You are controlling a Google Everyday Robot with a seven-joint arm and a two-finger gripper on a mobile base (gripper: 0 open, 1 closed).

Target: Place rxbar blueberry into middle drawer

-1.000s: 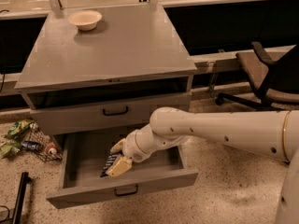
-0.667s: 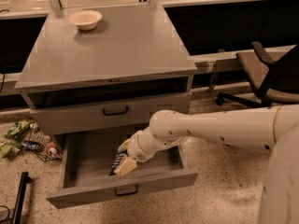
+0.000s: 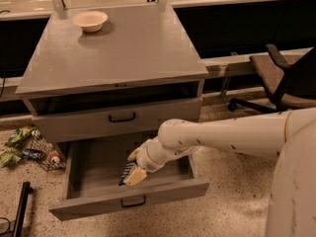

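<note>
Nearest, the middle drawer (image 3: 173,191) stands pulled out from the foot of the grey cabinet (image 3: 197,90), its small handle (image 3: 133,201) facing forward. The white arm (image 3: 222,135) reaches in from the right, putting the hand (image 3: 133,174) low over the drawer's floor, closed on the rxbar blueberry (image 3: 127,171), which is tilted on end within the drawer's walls. Behind it the upper drawer (image 3: 79,125) with the black handle is shut, and at the far left of the worktop (image 3: 133,48) sits a cream bowl (image 3: 89,20).
</note>
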